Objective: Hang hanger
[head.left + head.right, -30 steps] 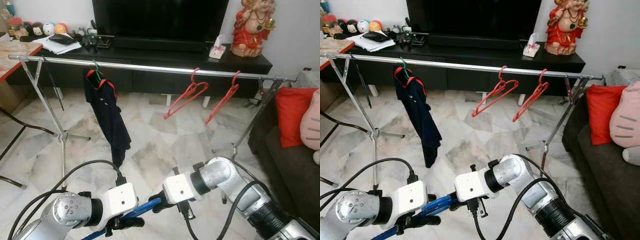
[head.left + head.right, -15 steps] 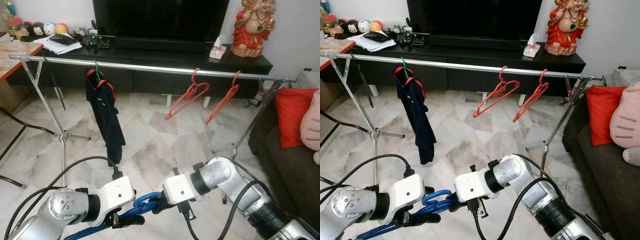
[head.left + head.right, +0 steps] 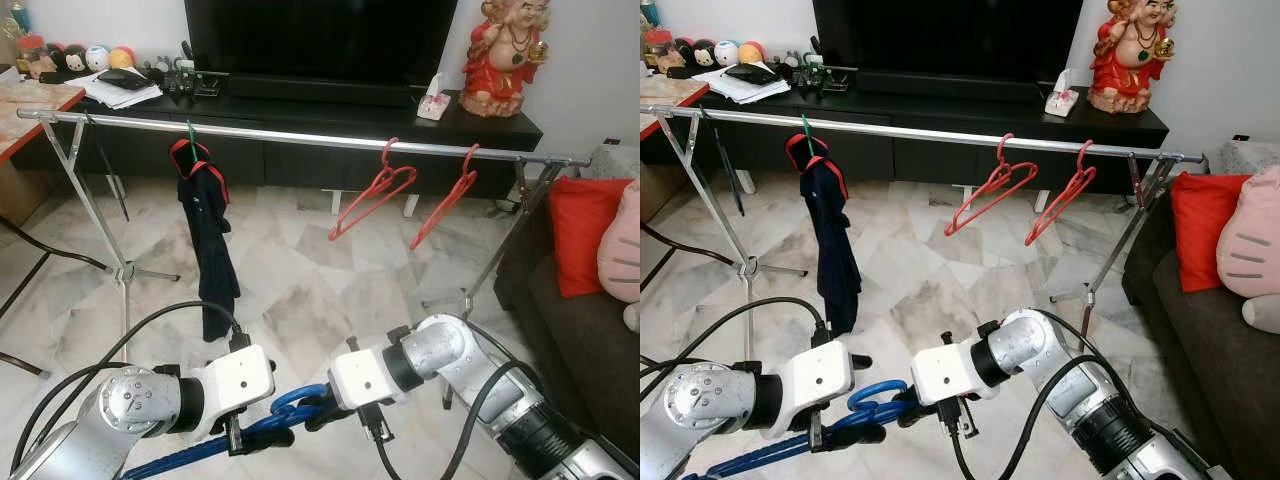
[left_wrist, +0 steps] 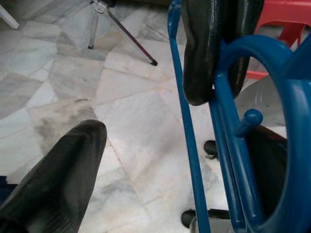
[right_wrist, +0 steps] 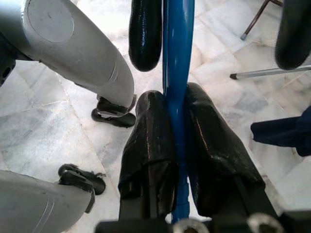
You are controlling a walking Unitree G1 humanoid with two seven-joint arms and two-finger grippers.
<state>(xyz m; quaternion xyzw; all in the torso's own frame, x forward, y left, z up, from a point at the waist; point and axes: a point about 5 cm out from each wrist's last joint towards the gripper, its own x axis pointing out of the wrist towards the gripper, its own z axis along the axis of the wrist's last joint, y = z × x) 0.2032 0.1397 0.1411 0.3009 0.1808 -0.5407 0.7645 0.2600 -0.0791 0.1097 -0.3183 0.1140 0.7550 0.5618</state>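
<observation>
Step in hand: a handover, by my reading. The blue hanger [image 3: 262, 428] is held low in front of the body between both arms, well short of the rail [image 3: 300, 137].
Right gripper [image 5: 176, 127]: both black fingers pressed flat against the hanger's blue bar, one on each side, no gap showing. Firm pinch.
Left gripper [image 4: 146, 109]: fingers spread wide apart. One fingertip [image 4: 201, 53] lies against the hanger near its hook loop; the other is off to the side over bare floor. It grips nothing.
Hanger position: hook loop sits between the two wrists, long arm trailing down toward the robot's left. Tilted, not upright.
Rail: chrome bar on folding legs, running across the room in front of the black TV bench [image 3: 330, 110].
Already on the rail: a dark shirt [image 3: 208, 235] on a green-hooked hanger toward the left, and two red hangers [image 3: 412, 197] toward the right, both empty and tilted.
Free space: a bare stretch of rail between the shirt and the red hangers; likely target.
Next move calls for: left gripper clear of the loop, right arm lifting the hanger up and forward, hook turned open-side down, then lowered over the bar.
Risk: the hook may catch the left finger on the way up.
Floor: pale marble tile [image 3: 300, 300], cables looping near the left arm.
</observation>
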